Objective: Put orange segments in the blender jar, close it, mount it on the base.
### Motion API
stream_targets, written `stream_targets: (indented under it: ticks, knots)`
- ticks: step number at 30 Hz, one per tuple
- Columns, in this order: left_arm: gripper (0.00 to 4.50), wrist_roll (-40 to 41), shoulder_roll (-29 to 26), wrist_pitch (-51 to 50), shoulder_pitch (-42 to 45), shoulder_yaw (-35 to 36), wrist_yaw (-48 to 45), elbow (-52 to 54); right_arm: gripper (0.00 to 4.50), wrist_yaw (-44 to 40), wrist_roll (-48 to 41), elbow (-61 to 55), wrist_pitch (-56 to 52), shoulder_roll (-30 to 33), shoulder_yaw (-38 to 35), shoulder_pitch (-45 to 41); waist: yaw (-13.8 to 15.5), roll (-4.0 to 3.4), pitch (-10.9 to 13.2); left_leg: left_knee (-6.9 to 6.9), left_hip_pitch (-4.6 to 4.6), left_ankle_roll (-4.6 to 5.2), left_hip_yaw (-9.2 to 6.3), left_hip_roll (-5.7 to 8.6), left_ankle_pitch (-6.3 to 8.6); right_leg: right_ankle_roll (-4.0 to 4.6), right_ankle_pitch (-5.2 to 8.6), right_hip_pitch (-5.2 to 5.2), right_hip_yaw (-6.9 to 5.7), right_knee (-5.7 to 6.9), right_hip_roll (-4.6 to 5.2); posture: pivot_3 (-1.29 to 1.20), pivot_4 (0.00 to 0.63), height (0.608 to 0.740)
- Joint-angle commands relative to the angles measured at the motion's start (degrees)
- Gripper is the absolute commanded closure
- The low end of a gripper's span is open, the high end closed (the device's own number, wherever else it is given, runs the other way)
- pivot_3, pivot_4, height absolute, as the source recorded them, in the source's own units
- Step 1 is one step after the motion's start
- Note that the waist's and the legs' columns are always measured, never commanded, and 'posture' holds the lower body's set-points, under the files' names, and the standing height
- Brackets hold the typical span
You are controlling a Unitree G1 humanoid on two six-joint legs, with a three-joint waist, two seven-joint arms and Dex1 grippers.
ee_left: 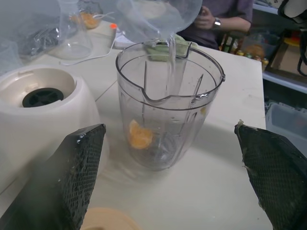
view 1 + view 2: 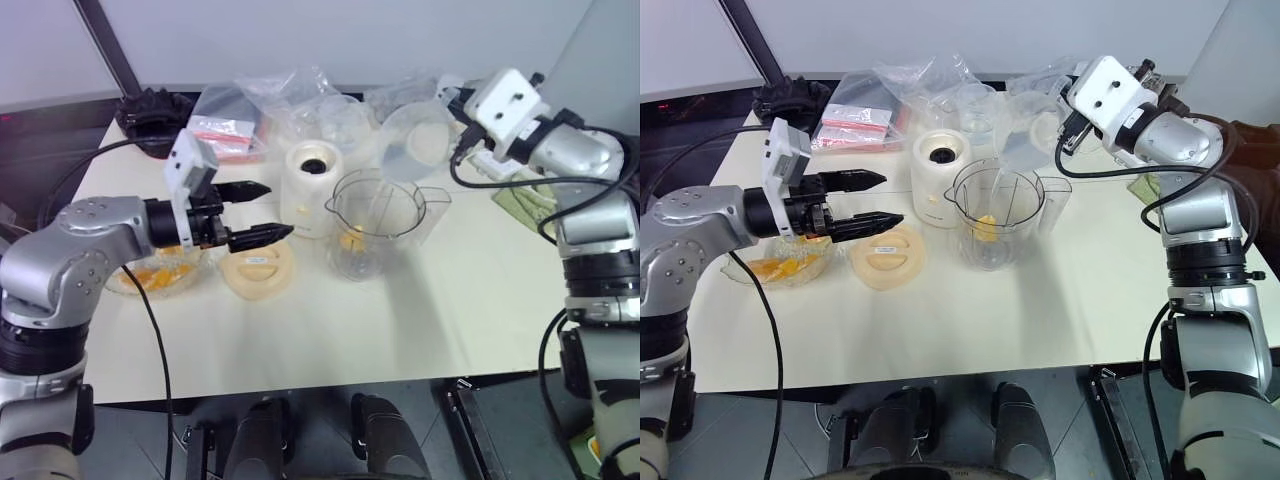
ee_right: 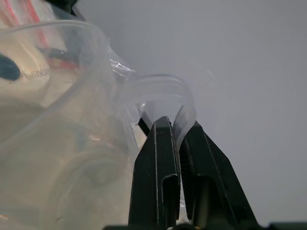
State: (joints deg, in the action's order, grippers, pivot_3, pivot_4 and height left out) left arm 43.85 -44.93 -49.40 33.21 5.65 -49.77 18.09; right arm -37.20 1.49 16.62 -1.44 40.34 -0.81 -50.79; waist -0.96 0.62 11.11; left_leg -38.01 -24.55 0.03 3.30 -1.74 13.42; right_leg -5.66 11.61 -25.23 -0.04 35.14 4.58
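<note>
Nearest the camera, the cream table [image 2: 330, 340] has a broad bare stretch along its front edge in the lower middle of the head view. At centre left the left gripper [image 2: 262, 212] hangs well above the table with its ridged black fingers spread wide and holding nothing. Under it lie a pale orange round lid [image 2: 258, 266] and, partly hidden by the arm, a shallow clear dish [image 2: 150, 280] of glossy orange segments [image 2: 160, 274].

In the middle stands the blender jar [image 2: 378, 222], clear ribbed plastic with a pour spout, upright and uncapped. One orange segment [image 1: 139, 134] lies at its bottom, and the blade hub beneath is hard to make out. Just to its left is the base [image 2: 312, 188], squat and cream with a dark round socket on top.

Upper right, the right gripper [image 3: 173, 125] is clamped on the thin handle of a clear cup [image 2: 418, 142], tilted over the jar, seemingly pouring a thin stream. Behind, along the far edge, lie crumpled clear bags [image 2: 270, 105] and a black ridged object [image 2: 153, 112].
</note>
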Motion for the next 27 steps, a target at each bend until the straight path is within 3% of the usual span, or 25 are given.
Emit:
stream_targets:
  ticks: [1,6,12,17,27]
  knots:
    - [0.00,-0.4,-0.1,1.1,0.5,0.5,-0.2,0.5,4.46,1.6,-5.2,-2.5,-5.5,-0.3,-5.6,-2.0,0.1,0.00,0.0,0.00,0.00,0.00,0.00,0.00,0.00,0.00,0.00,0.00,0.00,0.00,0.00,0.00,0.150,0.740]
    - [0.00,-0.5,-0.1,0.9,0.5,0.4,-0.5,0.5,4.46,3.0,-11.8,-4.6,-16.3,-2.3,-10.3,-1.1,0.1,0.00,0.0,0.00,0.00,0.00,-0.01,0.00,0.00,0.00,0.00,0.01,0.00,0.00,0.00,0.00,0.150,0.740]
    - [0.00,1.7,0.7,-0.4,0.9,1.4,-0.4,1.2,4.46,13.0,-17.6,-3.9,-25.5,-5.4,-20.0,0.7,0.3,0.01,0.0,0.00,0.00,0.00,-0.02,0.00,0.00,-0.01,0.00,0.02,0.00,0.02,0.00,0.00,0.150,0.740]
    - [0.00,5.7,1.0,-2.5,1.3,2.7,0.2,2.9,4.46,20.9,-16.6,-1.1,-23.0,-6.1,-24.4,5.1,0.3,0.02,0.0,-0.01,0.00,0.00,-0.02,0.01,0.00,-0.01,0.00,0.04,0.01,-0.01,0.01,0.00,0.150,0.740]
    - [0.00,8.4,1.5,-4.0,-0.2,2.4,2.3,5.8,4.46,30.3,-14.8,7.3,-11.9,-10.3,-26.2,14.3,-0.4,0.01,0.0,-0.01,0.10,-0.01,-0.01,0.01,-0.02,0.00,-0.01,0.04,0.07,0.08,-0.04,0.00,0.150,0.740]
